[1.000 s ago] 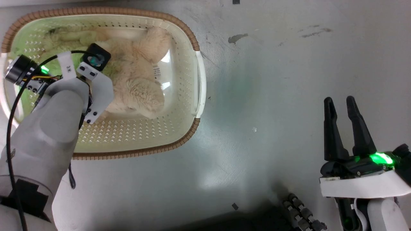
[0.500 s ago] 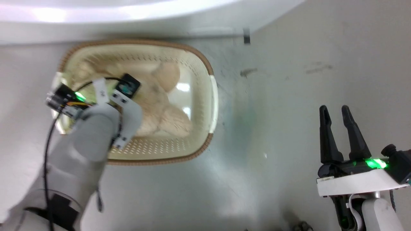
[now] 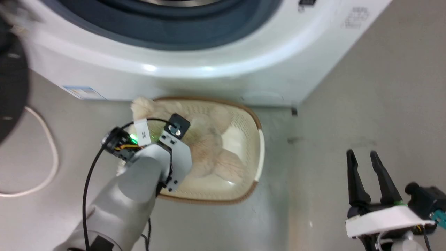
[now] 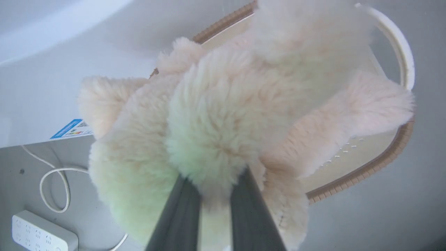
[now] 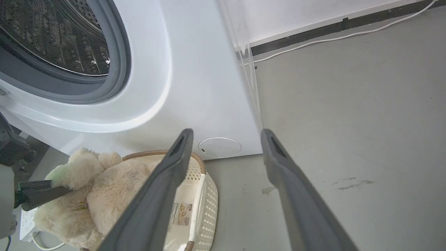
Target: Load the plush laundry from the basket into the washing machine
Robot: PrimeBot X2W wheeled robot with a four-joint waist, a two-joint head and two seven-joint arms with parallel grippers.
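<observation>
Left gripper clamped on the plush laundry, which hangs over the basket.
We judge the washing machine opening lies above and ahead of it; the right gripper, fingers spread, stands well apart.

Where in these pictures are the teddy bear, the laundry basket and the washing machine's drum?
Teddy bear [image 4: 223, 115]: left wrist view, fluffy middle.
Laundry basket [image 3: 209, 201]: head view, brown rim.
Drum [image 5: 52, 35]: right wrist view, perforated steel wall.
</observation>
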